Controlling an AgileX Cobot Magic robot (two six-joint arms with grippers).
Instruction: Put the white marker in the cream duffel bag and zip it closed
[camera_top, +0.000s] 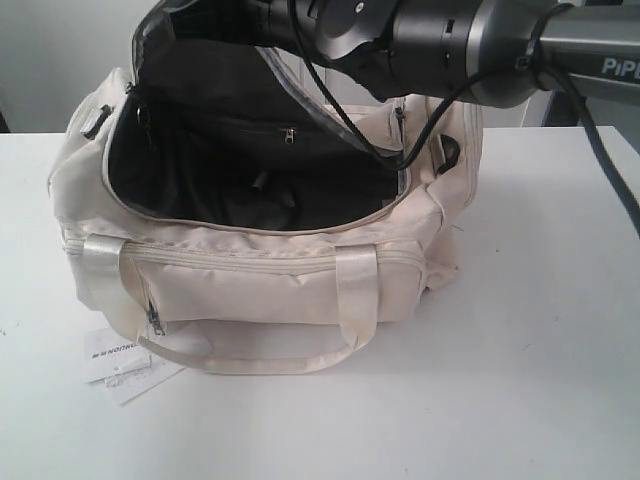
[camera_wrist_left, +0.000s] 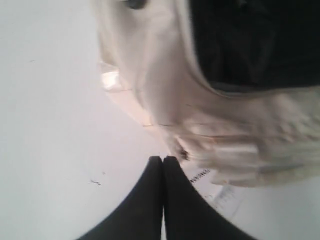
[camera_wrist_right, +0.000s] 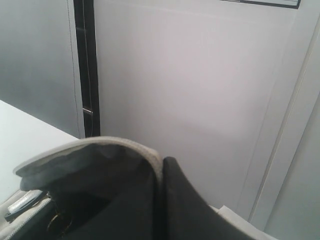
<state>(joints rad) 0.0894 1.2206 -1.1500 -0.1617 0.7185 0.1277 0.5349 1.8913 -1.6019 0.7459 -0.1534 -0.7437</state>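
The cream duffel bag lies on the white table with its top open and its dark lining showing. My right gripper is shut on the grey-beige edge of the bag's lid flap and holds that flap raised above the opening. The right arm reaches in across the top of the exterior view. My left gripper is shut with nothing in it, above bare table beside the bag's side. The white marker is out of view.
A small white paper tag lies on the table at the bag's front left corner, and the tag sits just past my left fingertips. Satin handles hang over the bag's front. A black cable droops from the right arm in front of the opening.
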